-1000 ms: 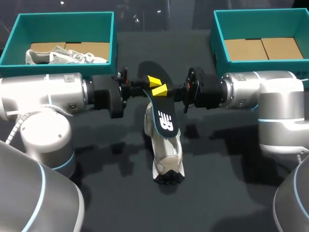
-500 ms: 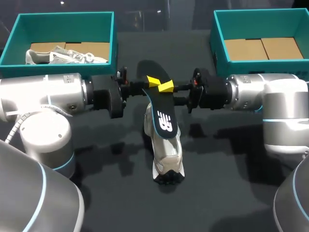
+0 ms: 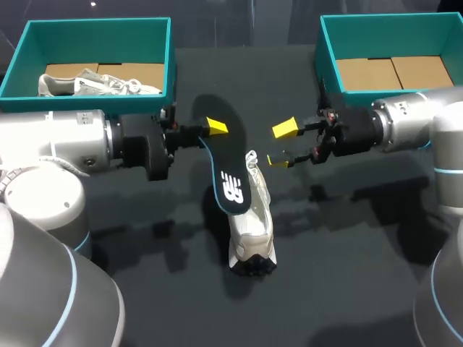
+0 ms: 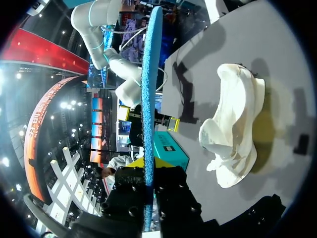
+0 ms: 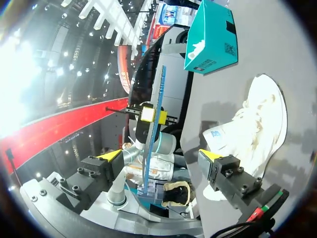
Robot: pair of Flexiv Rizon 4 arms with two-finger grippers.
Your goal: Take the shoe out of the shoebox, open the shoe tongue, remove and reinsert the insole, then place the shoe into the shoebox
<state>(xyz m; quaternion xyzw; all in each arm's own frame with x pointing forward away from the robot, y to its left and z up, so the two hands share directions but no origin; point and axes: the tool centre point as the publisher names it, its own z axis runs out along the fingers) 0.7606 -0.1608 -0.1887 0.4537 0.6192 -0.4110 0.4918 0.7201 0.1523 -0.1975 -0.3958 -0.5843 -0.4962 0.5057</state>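
Your left claw [image 3: 215,129] is pinching the insole [image 3: 226,170] near its far end. The head view shows only one yellow tip on the upper face; the other finger is hidden behind the sheet. From the left wrist the insole [image 4: 147,99] is edge-on, a thin blue line running down between the left claw's [image 4: 147,171] black blocks, so neither face can be read there. Your right claw [image 3: 281,144] hangs spread wide and holds nothing, just beside the insole and apart from it. From its own wrist the right claw's [image 5: 159,155] two tips stand well apart, with the insole [image 5: 154,134] edge-on ahead. The shoe [image 3: 252,231] stands on the table [image 3: 340,289]. In the head view the insole's near end covers part of its opening, though the left wrist view shows the shoe [image 4: 235,134] off to one side of the sheet. Both arms' housings hide the table's near corners. You have open dark surface right of the shoe and between the left shoebox [image 3: 94,27] — a second shoe [image 3: 98,83] lies inside — and the right shoebox [image 3: 391,22], which is cut off at the frame's edge.
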